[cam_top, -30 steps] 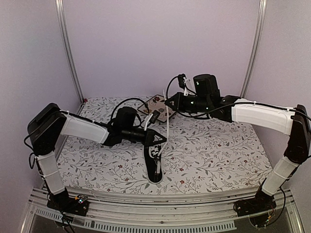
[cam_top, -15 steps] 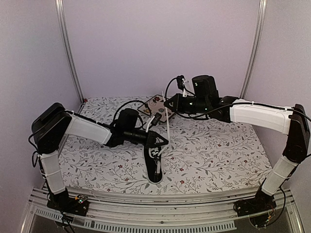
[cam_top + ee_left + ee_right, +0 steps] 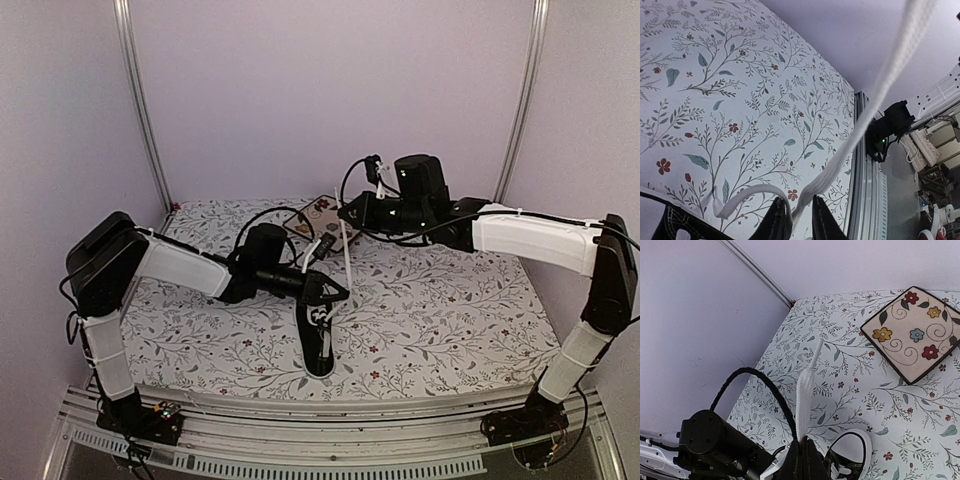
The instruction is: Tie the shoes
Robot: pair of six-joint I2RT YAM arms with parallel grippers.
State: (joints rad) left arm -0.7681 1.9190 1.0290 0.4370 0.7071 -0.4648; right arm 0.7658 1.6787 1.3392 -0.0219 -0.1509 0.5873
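The shoe (image 3: 319, 350) lies near the front edge of the flowered cloth (image 3: 450, 300), its long axis running near to far. At its far end the left claw (image 3: 338, 293), the nearer one, is opening around a white lace (image 3: 343, 258). The lace slants up, taut, to the right claw (image 3: 346, 216), pinched shut on it, by the plate (image 3: 912, 335). Behind is a bare lilac wall (image 3: 330, 90).

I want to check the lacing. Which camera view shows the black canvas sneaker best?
Top external: most of the black canvas sneaker lies in sight. The right wrist shows only one rounded end at its bottom edge; the left wrist only a stitched black sliver in its bottom-left corner.
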